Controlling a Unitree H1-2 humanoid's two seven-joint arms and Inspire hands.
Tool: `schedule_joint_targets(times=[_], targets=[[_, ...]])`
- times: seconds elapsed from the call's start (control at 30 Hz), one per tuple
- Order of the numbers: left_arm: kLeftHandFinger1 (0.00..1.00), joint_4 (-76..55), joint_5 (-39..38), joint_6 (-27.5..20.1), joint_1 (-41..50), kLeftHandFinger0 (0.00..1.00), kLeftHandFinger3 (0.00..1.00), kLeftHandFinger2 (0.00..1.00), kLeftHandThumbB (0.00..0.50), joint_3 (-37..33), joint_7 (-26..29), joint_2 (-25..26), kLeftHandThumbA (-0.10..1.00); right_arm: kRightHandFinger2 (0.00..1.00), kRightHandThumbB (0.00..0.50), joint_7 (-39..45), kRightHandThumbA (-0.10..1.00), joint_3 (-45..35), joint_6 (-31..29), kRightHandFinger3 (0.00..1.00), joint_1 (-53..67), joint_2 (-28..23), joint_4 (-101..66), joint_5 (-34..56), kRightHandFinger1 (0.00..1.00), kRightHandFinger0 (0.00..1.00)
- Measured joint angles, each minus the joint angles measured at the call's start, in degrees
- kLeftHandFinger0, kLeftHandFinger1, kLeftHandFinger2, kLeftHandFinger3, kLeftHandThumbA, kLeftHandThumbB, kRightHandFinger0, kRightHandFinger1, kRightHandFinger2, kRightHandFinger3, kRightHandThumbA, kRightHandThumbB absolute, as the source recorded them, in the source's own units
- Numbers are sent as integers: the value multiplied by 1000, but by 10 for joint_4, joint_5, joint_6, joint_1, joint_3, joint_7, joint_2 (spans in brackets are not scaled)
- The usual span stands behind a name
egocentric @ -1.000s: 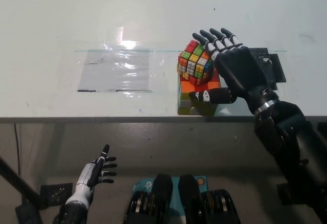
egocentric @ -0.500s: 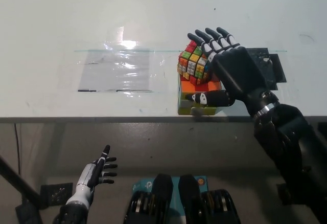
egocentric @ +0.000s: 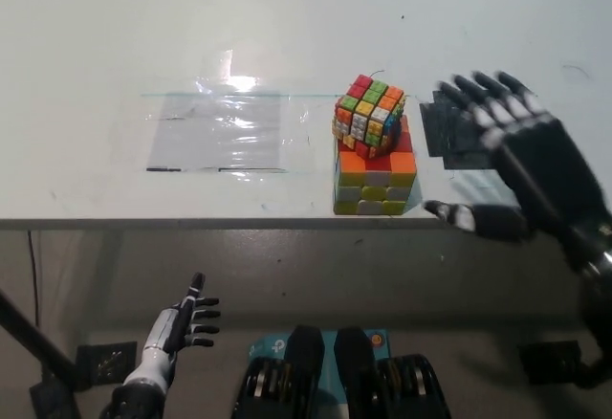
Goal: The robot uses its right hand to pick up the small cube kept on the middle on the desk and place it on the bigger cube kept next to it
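The small cube [egocentric: 369,112] sat on top of the big cube [egocentric: 375,178], turned a little askew so its corners overhung the block beneath, and nothing else touched it. Both stood near the front edge of the white desk [egocentric: 115,36], the big one flat on the surface with its orange, white and yellow-green rows facing the edge. The black right hand [egocentric: 516,165] hung just to the right of the stack, clear of both cubes, with its fingers [egocentric: 483,103] spread wide and holding nothing; its thumb pointed back toward the big cube at about the level of the desk edge without reaching it. The hand looked slightly smeared in the view, so the fine detail of it was hard to make out. Behind those fingers, a dark flat patch [egocentric: 449,132] lay on the desk, partly hidden. To the left of the cubes lay a sheet of clear film [egocentric: 218,132], crinkled and catching a bright glare near its far edge, its right side reaching close to the stack. The white left hand [egocentric: 177,328] rested low at the lower left, below the desk edge and well apart from everything on it, fingers apart and empty.
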Motion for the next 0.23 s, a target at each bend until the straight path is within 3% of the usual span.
schedule_joint_targets(times=[0.23], targets=[[611,0,0,-2,1,632,676,673,105,0,0,-1,945,1000,500,4,848,-49,3,1000,113,10,-74,24,1000,1000]])
